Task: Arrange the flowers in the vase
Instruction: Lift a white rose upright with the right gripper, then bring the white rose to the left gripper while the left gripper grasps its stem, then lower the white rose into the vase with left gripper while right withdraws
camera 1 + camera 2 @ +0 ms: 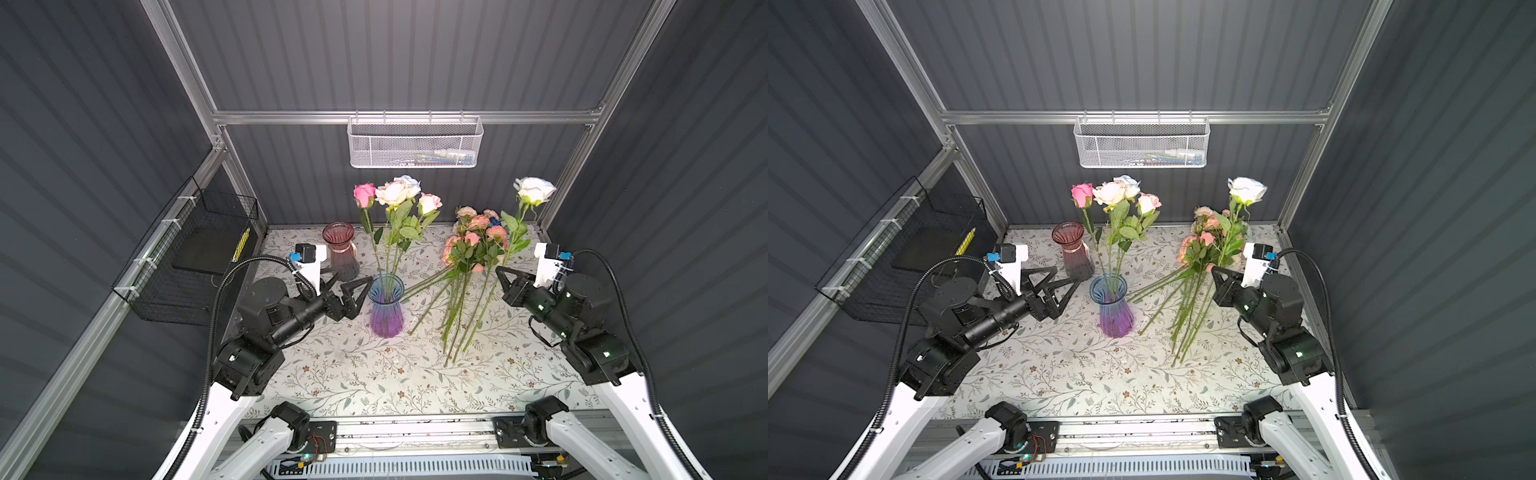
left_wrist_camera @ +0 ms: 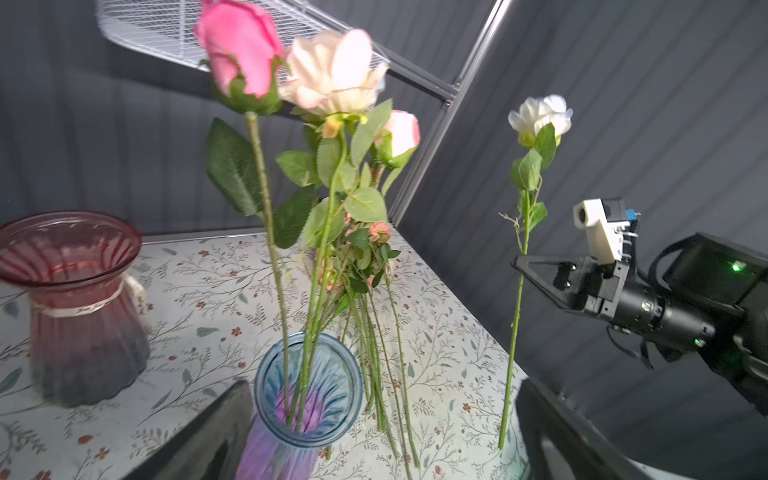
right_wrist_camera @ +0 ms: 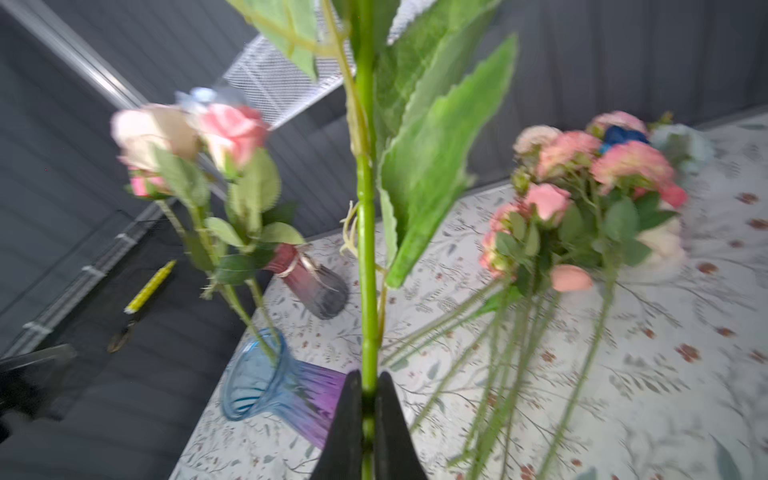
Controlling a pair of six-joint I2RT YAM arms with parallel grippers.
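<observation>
On right: right end effector (image 1: 501, 272) pinching upright white rose (image 1: 534, 190) mid-stem; left end effector (image 1: 352, 282) spread beside blue vase (image 1: 386, 309).

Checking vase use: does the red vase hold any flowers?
No, the red vase stands empty; the stems sit in the blue vase.

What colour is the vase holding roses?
The vase: blue rim, purple base; best in a top view.

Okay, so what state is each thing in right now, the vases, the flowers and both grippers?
Blue vase: upright, holding roses.
Red vase: upright, empty.
White rose: held upright by its stem.
Loose flowers: lying on the table.
Left gripper: open, empty.
Right gripper: shut on that stem.
</observation>
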